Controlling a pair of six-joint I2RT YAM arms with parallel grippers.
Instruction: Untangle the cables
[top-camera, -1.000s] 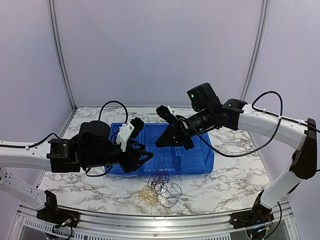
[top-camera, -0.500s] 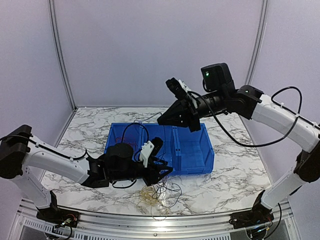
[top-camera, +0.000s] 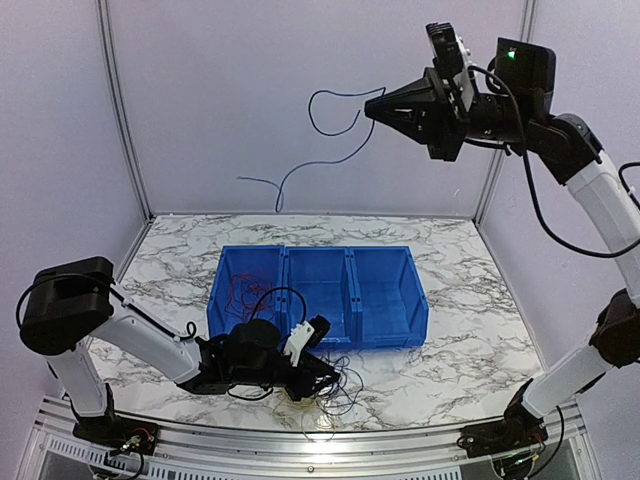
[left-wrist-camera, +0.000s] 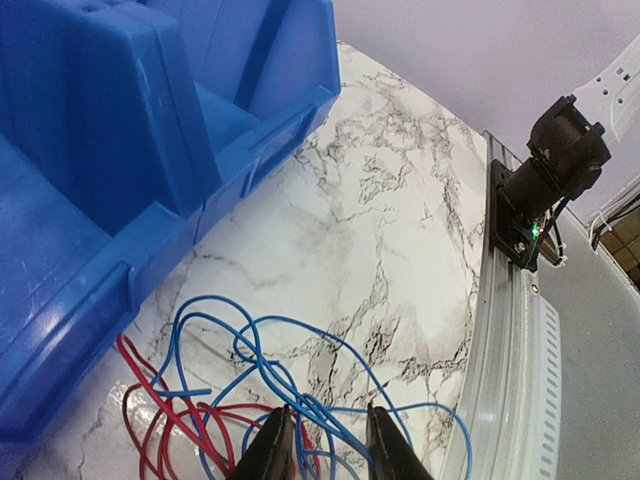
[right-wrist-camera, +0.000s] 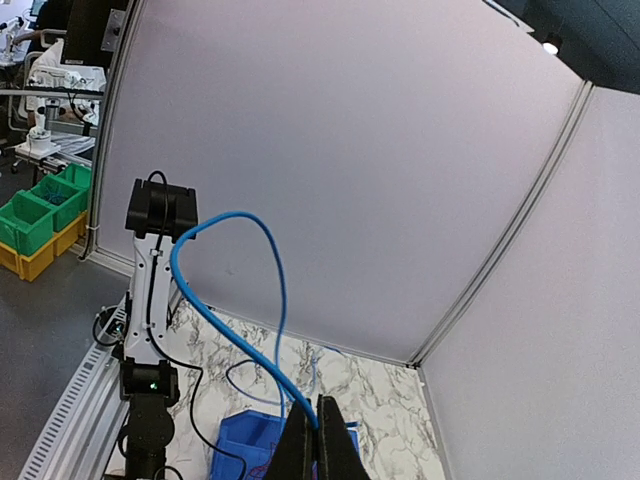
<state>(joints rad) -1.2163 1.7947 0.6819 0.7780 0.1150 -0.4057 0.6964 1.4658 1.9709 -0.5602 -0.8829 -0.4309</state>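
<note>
Right arm has swung up and away since a second ago: it was low over the blue bin (top-camera: 300, 251), now it's high above the bin. Right claw (top-camera: 370, 107) is pinched together on one blue cable (right-wrist-camera: 230, 216). That cable hangs free in the air, looping left with its tail over the far edge, clear of everything else. Left arm has dropped from bin height down to the desk's near edge. Left claw (left-wrist-camera: 322, 432) is now in the cable pile (top-camera: 330, 388), just in front of the bin's near wall.

Left claw's jaws are apart but narrowing, straddling several blue strands. Red cable (left-wrist-camera: 150, 425) loops lie right beside one finger. No grip yet as far as I can see.

Rest of the task's stuff: the tangle of blue, red and pale yellowish wire sits on the desk at the near edge. Some red wire seems to lie in the bin's left compartment, too small to be sure.

Risks, my call:
- Jaws close on two or three strands, maybe red too. A pull then drags the whole knot and tightens it.
- Pile is near the edge rail, so a sideways drag could pull it off the desk.
- Fingers are very low and could scrape marble.
- Lifted cable is thin and could slip out.
</note>
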